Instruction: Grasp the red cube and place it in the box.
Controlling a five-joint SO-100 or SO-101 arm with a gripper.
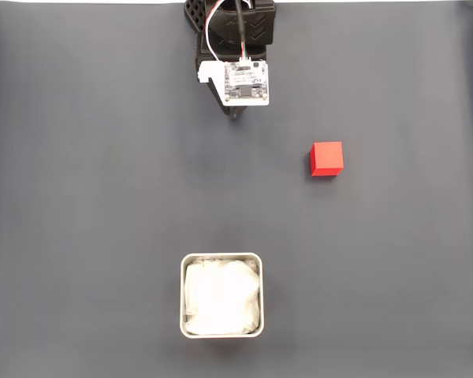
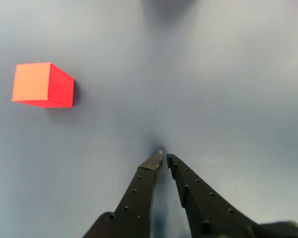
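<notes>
The red cube [image 1: 327, 158] rests on the dark mat, right of centre in the fixed view; in the wrist view the red cube [image 2: 42, 85] lies at upper left. The box [image 1: 221, 259], grey-white rimmed with white wrinkly lining, stands near the bottom centre of the fixed view. My gripper [image 2: 164, 157] points down at the bare mat, its two black fingertips nearly touching, shut with nothing between them. In the fixed view the arm [image 1: 236, 55] sits at the top centre, well left of the cube and far above the box.
A dark grey mat [image 1: 79, 197] covers the whole table in the fixed view. A pale strip of table edge [image 1: 87, 2] runs along the top.
</notes>
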